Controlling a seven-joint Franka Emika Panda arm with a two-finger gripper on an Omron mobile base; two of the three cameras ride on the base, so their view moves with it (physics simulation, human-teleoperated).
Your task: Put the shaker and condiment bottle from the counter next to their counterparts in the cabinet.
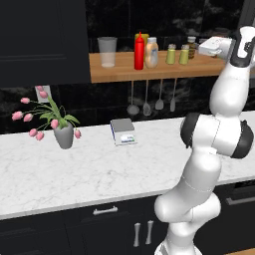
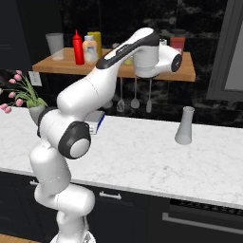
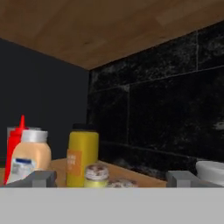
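The wooden shelf [image 1: 119,72] holds the red squeeze bottle [image 1: 139,52], upright just in front of the yellow bottle [image 1: 145,36]. Two yellow-green shakers [image 1: 171,54] [image 1: 184,54] stand side by side to its right. My gripper [image 1: 203,48] hovers at shelf height just right of the shakers, open and holding nothing. In the hand view my gripper [image 3: 113,180] faces the red bottle [image 3: 15,146], the yellow bottle [image 3: 83,154] and a shaker's grey cap [image 3: 96,173]. The marble counter [image 1: 74,174] lies below.
A beige sauce bottle [image 1: 152,53], a glass cup [image 1: 107,51] and a dark jar [image 1: 191,45] share the shelf, with a red jar [image 2: 177,42] at its right end. Utensils [image 1: 147,99] hang below. On the counter: flowers [image 1: 55,122], scale [image 1: 123,132], white vase [image 2: 184,126].
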